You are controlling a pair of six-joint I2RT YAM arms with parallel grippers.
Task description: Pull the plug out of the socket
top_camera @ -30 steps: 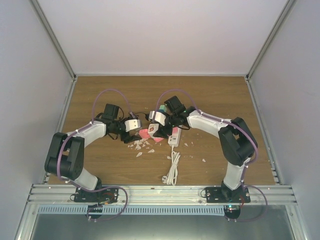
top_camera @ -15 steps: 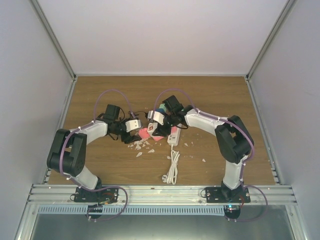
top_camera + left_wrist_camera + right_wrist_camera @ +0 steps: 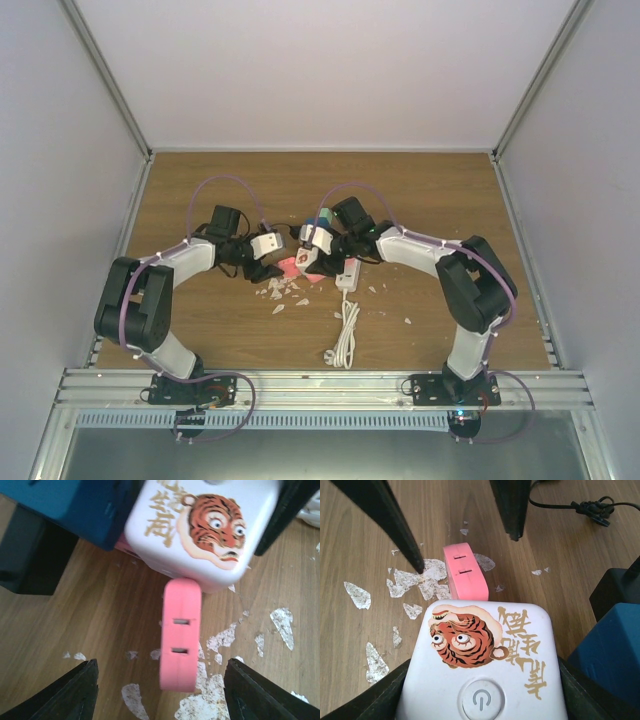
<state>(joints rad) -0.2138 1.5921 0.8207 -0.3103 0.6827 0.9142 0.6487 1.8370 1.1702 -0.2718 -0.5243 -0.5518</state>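
A white socket cube (image 3: 485,665) with a tiger print and a power button sits clamped between the jaws of my right gripper (image 3: 485,702). The gripper is shut on it. A pink plug (image 3: 181,635) sticks out of the cube (image 3: 200,525) over the wood. My left gripper (image 3: 160,692) is open and straddles the plug's free end, with a gap on each side of it. In the top view the plug (image 3: 290,264) lies between the left gripper (image 3: 270,266) and the right gripper (image 3: 310,252) at the table's middle.
A white power strip (image 3: 348,274) with a coiled cord (image 3: 346,340) lies just right of the grippers. Torn white scraps (image 3: 283,292) litter the wood. A blue block (image 3: 610,650), a black adapter (image 3: 620,585) and a black cable (image 3: 570,502) lie close to the cube.
My right gripper has closed on the socket cube. The left jaws have narrowed a little round the pink plug.
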